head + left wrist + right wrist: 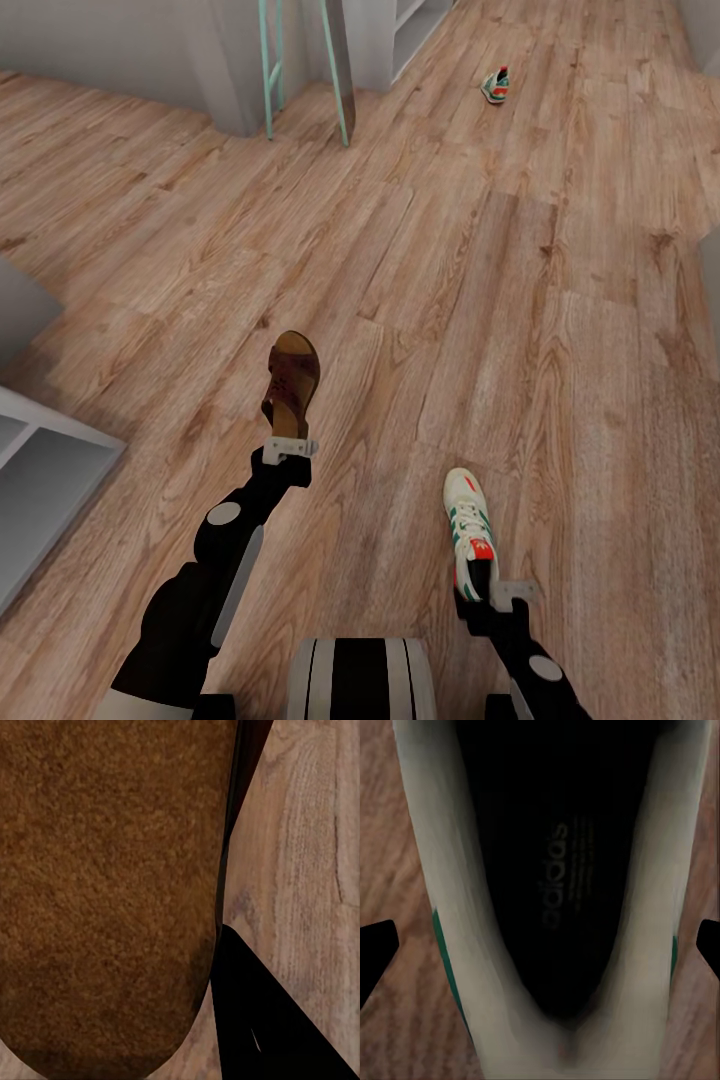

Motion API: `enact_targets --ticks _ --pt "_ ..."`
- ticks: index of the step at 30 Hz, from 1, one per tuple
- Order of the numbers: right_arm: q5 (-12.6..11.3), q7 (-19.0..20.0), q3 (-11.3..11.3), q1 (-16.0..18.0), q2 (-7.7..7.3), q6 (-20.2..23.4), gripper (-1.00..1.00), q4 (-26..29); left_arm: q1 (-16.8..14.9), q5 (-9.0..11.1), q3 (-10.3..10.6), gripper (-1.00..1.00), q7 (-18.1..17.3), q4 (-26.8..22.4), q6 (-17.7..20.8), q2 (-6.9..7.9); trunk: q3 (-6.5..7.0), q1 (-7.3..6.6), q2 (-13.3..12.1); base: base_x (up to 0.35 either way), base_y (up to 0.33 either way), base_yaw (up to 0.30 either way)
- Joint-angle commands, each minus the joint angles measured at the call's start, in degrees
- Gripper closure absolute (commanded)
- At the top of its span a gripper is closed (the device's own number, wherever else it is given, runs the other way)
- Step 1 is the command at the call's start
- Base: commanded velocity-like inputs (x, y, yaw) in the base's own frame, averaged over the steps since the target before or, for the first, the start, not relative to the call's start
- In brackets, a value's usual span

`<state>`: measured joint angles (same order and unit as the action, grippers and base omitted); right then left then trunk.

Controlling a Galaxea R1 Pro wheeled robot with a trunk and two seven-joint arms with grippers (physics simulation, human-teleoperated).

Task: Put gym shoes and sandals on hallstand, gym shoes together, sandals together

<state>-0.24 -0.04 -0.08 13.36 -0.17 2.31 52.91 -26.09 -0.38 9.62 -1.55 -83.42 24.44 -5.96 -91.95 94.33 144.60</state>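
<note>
Brown leather shows at the end of our left arm: we carry one sandal (291,385) heel-first in the left hand (289,447), its toe pointing away from us and lifted off the corridor floor (520,300), and our left wrist view shows its suede-like footbed (105,892) close up. Our right hand (497,594) is open around the heel end of a gym shoe (469,530), whose dark inner lining (559,870) faces the right wrist camera between the two fingertips (375,952). We judge that taking both by the heel keeps the toes forward, so each can be slid nose-first onto a shelf. Only the left hand is closed on its load, the right is open. A second gym shoe (495,85) lies far off on the floor, near a pale shelf unit (405,30) at the far end. A grey-white shelf (40,480) sits near us on the left; whether it is the hallstand, we cannot tell.
</note>
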Motion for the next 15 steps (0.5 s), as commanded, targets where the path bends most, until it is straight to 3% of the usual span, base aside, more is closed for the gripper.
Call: enact_targets --ticks 1,6,7,15 --pt "0.0 0.0 0.0 0.0 0.0 0.2 -1.0 0.4 0.0 -0.2 0.0 1.0 -0.3 -0.1 0.3 -0.02 -0.03 -0.01 0.0 0.016 0.0 0.0" --pt "0.0 0.0 -0.1 0.0 -0.08 0.3 -1.0 0.7 0.0 -0.2 0.0 1.0 -0.3 -0.1 0.3 -0.02 -0.03 -0.01 0.0 0.004 0.0 0.0" --pt "0.0 0.0 -0.1 0.0 -0.07 0.3 1.0 0.7 0.0 -0.2 0.0 1.0 -0.3 -0.1 0.3 -0.02 -0.03 -0.01 0.0 0.0 0.0 0.0" --pt "0.0 0.1 0.0 0.0 -0.09 0.3 1.0 0.8 0.0 -0.2 0.0 1.0 -0.3 -0.1 0.3 -0.02 -0.03 -0.01 0.0 0.0 0.0 0.0"
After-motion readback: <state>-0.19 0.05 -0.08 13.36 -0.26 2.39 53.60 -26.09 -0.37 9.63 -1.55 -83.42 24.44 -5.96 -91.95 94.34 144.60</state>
